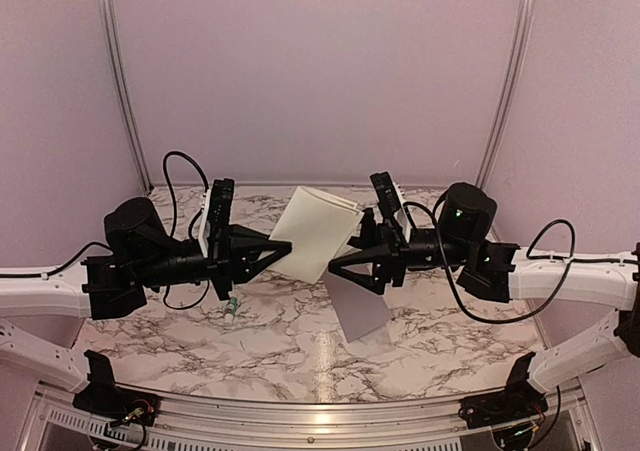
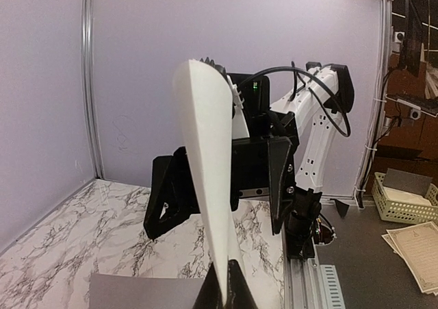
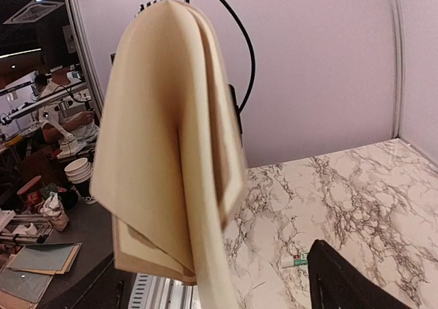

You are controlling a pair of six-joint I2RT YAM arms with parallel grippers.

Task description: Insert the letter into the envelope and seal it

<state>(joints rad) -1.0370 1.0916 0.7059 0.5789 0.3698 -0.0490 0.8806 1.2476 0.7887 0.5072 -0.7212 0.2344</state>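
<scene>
I'm mid-handover: my left hand [image 1: 289, 245] is clamped on the cream folded paper letter [image 1: 315, 233] up in the air, right hand [image 1: 334, 268] gaping at its lower edge, so next I'd close my right hand on it and let go with my left, with the flat grey envelope [image 1: 362, 309] at 5 o'clock.

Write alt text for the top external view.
The left tool holds a cream folded letter in the air above a marbled table; the right tool faces it, open. A grey envelope lies flat beneath, a small tube nearby.
</scene>
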